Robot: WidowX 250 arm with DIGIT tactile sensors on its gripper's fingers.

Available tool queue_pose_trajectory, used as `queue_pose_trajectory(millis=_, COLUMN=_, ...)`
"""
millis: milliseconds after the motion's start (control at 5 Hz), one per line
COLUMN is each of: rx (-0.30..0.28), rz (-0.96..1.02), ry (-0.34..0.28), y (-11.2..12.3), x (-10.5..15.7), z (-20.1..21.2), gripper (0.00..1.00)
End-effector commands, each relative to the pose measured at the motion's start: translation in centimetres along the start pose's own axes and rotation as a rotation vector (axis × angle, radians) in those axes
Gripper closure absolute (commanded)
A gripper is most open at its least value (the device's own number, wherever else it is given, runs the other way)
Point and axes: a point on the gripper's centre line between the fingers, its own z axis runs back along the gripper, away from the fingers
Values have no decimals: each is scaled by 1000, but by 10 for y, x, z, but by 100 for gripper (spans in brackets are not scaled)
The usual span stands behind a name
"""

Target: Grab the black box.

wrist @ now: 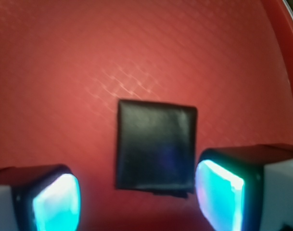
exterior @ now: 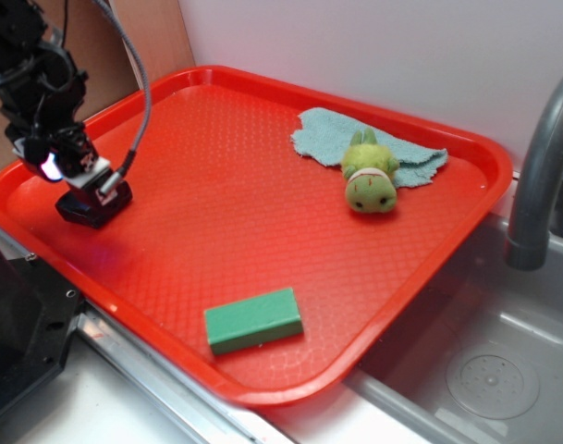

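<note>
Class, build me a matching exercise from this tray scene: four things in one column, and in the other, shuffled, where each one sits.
Things:
1. black box
2. green block
3. plush toy
4. faucet

Places:
A. on the blue cloth, far side of the red tray
B. beside the tray, over the sink
C. under the gripper, between its fingers
D. near the tray's front edge

Pairs: 1-C, 2-D, 3-A, 4-B

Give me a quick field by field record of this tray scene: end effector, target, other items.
end effector: open, its lit pads on either side of the black box
black box: flat on the red tray, near its left edge, not yet gripped
green block: near the tray's front edge
green plush toy: lying partly on the teal cloth, far right of the tray
</note>
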Motion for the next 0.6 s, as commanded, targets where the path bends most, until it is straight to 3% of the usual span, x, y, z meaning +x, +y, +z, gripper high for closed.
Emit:
queue_pose_trajectory(millis=0, rx=14, rz=-30, ry=-39, y=38, x=2, z=-11, gripper=0)
queue_pose_trajectory(millis=400, rx=-40, rz=-33, ry=-62, y=40, x=6, z=-12, gripper=0)
